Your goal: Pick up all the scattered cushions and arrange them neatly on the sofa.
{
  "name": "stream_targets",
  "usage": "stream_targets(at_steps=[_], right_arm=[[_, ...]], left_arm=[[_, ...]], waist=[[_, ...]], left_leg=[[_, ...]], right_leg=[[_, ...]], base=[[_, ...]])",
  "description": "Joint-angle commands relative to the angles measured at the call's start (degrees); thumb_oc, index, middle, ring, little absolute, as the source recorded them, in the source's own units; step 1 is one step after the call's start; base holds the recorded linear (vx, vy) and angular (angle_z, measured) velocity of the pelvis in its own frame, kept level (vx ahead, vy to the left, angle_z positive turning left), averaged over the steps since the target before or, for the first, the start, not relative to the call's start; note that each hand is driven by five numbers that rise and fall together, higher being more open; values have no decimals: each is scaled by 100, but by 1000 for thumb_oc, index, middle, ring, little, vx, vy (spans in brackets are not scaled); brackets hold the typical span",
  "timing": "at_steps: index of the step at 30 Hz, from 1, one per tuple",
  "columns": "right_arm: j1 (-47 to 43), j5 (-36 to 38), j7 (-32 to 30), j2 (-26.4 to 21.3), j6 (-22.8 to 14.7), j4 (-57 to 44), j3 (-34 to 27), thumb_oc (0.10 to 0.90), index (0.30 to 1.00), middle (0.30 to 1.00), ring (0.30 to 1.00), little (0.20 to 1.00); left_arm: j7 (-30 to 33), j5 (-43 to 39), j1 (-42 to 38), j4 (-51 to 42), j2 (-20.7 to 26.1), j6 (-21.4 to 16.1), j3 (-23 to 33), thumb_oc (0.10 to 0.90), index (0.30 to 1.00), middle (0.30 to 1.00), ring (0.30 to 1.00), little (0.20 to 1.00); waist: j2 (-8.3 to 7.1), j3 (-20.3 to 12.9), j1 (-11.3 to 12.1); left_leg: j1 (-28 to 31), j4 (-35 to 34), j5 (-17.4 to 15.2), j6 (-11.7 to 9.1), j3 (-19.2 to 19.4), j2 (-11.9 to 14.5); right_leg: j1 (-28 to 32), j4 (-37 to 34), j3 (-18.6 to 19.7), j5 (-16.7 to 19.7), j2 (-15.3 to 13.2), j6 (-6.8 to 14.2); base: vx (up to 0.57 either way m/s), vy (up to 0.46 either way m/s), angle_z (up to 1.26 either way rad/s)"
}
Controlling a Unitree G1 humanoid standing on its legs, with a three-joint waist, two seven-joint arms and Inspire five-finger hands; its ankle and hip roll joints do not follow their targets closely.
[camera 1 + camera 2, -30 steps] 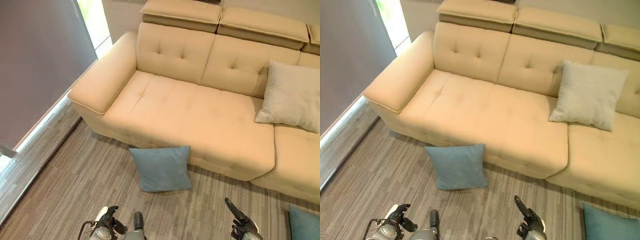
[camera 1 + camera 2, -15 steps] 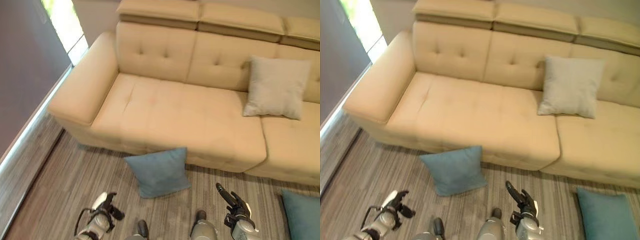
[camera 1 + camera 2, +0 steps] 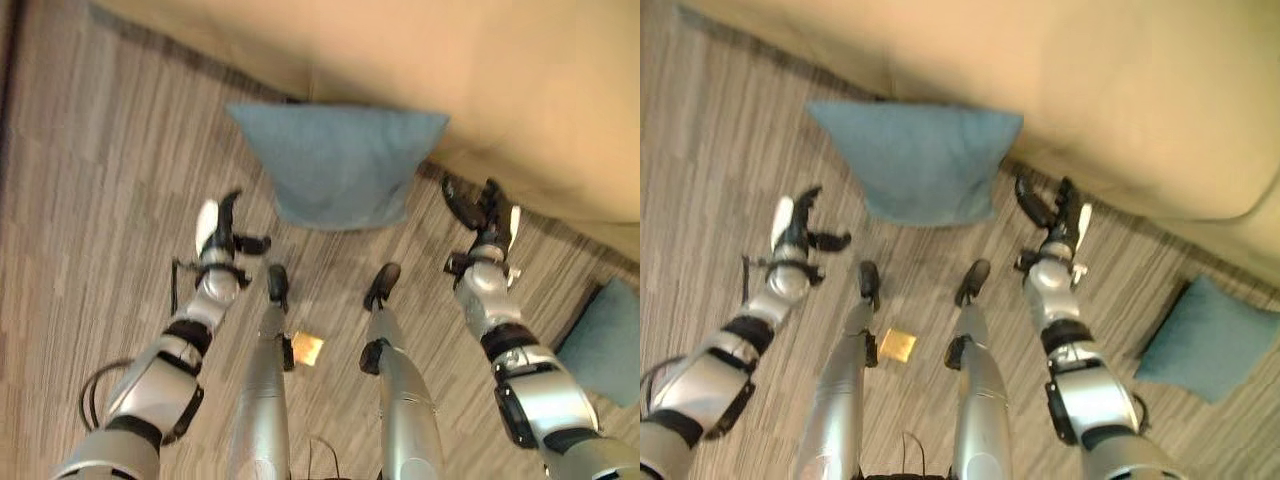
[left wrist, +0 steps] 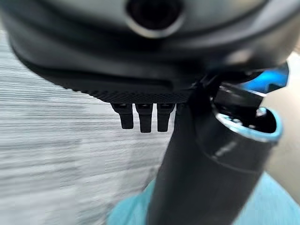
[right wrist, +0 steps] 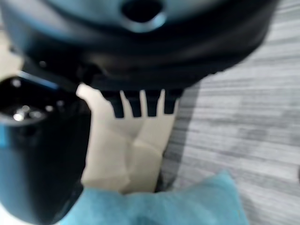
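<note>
A blue cushion [image 3: 340, 165] stands on the floor, leaning against the front of the beige sofa [image 3: 500, 70]. My left hand [image 3: 222, 228] hovers open beside the cushion's lower left corner, apart from it. My right hand [image 3: 482, 212] is open too, by the cushion's right edge and close to the sofa front. Neither hand touches the cushion. In the left wrist view its blue cloth [image 4: 276, 201] lies just past the straight fingers [image 4: 140, 117]. The right wrist view has the cushion [image 5: 187, 201] and the sofa front [image 5: 126, 154] beyond that hand. A second blue cushion [image 3: 612, 340] lies on the floor at the right.
Grey striped carpet [image 3: 90, 200] covers the floor to the left and in front of the sofa. A small yellow square [image 3: 306, 348] lies on the floor close to me.
The camera has tipped down, so the sofa back and the grey cushion have left the picture. Both arms have stretched forward, one hand to each side of the blue cushion.
</note>
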Motion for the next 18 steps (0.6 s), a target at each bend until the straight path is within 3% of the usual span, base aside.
stream_targets(at_steps=[1,3,7,10,11,13,16,17,18], right_arm=[[-21,-65,-253,-295,-272,47,210,800,900,900,900,900],[-438,-182,-312,-125,-294,242,423,800,900,900,900,900],[-827,376,-274,-26,-445,154,361,800,900,900,900,900],[-1272,171,-236,38,-331,236,720,800,900,900,900,900],[-1449,477,433,-730,-274,704,617,800,900,900,900,900],[-2244,932,502,-708,-297,891,915,800,900,900,900,900],[-2482,1484,938,-657,-387,978,1143,800,900,900,900,900],[-2306,1596,1104,-382,-613,568,1237,800,900,900,900,900],[-2316,1324,1135,-249,-595,675,1428,536,505,505,505,505]], left_arm=[[458,-485,-607,-68,287,-669,37,800,900,900,900,900],[640,-310,-1104,168,226,-629,-178,800,900,900,900,900],[744,-672,-1514,76,95,-686,-170,800,900,900,900,900],[606,-776,-1942,241,22,-701,-326,800,900,900,900,900],[298,-1166,-2070,218,139,-809,-233,800,900,900,900,900],[-128,-2090,-2388,658,-205,-992,-191,800,900,900,900,900],[-446,-3226,-2512,563,-648,-1167,226,800,900,900,900,900],[-530,-3406,-2429,396,-745,-1246,334,800,900,900,900,900],[-769,-3438,-2413,573,-885,-1160,261,800,900,900,900,900]], waist=[[211,-165,3],[197,-184,-75],[86,-232,-141],[-17,-255,-196],[-48,-303,-200],[-107,-362,-196],[-186,-424,-225],[-187,-380,-261],[-210,-457,-289]], left_leg=[[177,-1367,-27,-304,-283,-31],[-178,-1393,-21,-303,-268,-46],[-479,-1416,-21,-318,-281,-29],[-631,-1432,-14,-328,-231,-13],[-696,-1432,-8,-347,-214,-4],[-834,-1432,-9,-372,-244,7],[-1026,-1432,-16,-410,-269,38],[-1058,-1432,4,-417,-246,57],[-1077,-1432,3,-419,-215,63]], right_leg=[[306,1018,222,-1611,-584,1020],[-39,883,310,-1518,-580,1074],[-295,658,361,-1370,-540,1143],[-475,499,434,-1255,-482,1191],[-535,445,416,-1223,-502,1206],[-652,371,436,-1182,-465,1228],[-785,184,436,-1079,-440,1270],[-815,126,475,-1029,-436,1297],[-835,84,502,-1006,-408,1299]], base=[[23,41,6],[45,114,5],[30,-10,-6],[21,-20,-1],[54,-59,-2],[48,-84,-3],[52,-37,0],[27,51,1],[17,89,2]])
